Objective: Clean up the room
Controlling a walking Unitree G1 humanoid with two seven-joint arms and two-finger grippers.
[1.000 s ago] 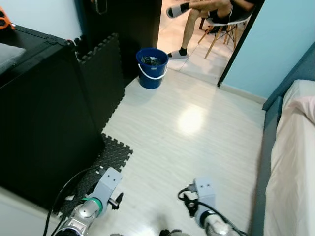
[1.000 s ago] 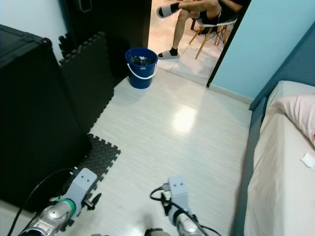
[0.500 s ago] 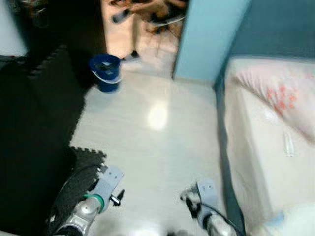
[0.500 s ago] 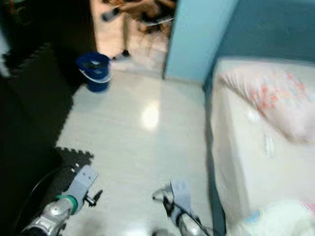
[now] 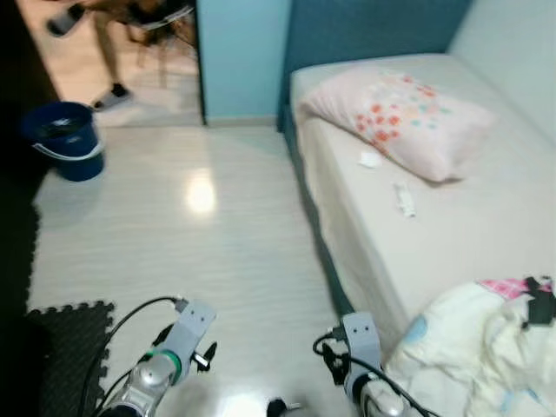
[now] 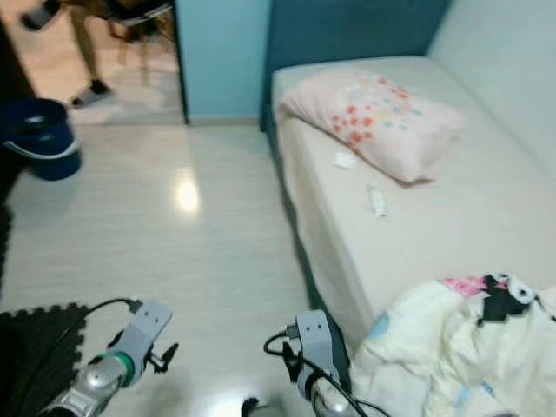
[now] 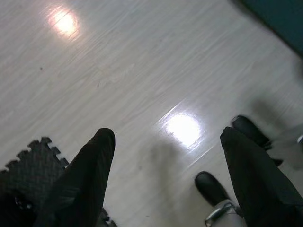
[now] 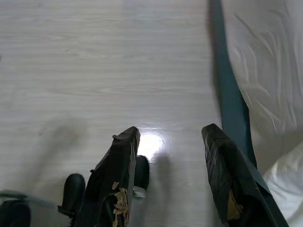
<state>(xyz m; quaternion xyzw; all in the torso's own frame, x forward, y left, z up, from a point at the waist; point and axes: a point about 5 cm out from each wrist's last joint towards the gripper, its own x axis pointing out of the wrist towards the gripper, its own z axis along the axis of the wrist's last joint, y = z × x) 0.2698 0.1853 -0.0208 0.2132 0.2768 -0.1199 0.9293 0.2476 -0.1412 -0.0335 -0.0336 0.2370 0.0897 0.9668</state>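
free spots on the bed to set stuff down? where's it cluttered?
Free: the bare cream sheet between the pink floral pillow and the crumpled pale yellow blanket, toward the wall side. Crowded: two small white scraps, and, lie just in front of the pillow; the blanket covers the near end. The pale wood floor beside the bed is open too.

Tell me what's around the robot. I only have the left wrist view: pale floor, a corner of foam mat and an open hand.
Observer: A bed stands to the robot's right, with a floral pillow at its head.
Operator: Anything on it to tidy?
Observer: A crumpled white scrap and a small white tube-like piece lie on the sheet beside the pillow.
Operator: Anywhere to drop them?
Observer: A blue bucket stands on the floor near the doorway, ahead and left.
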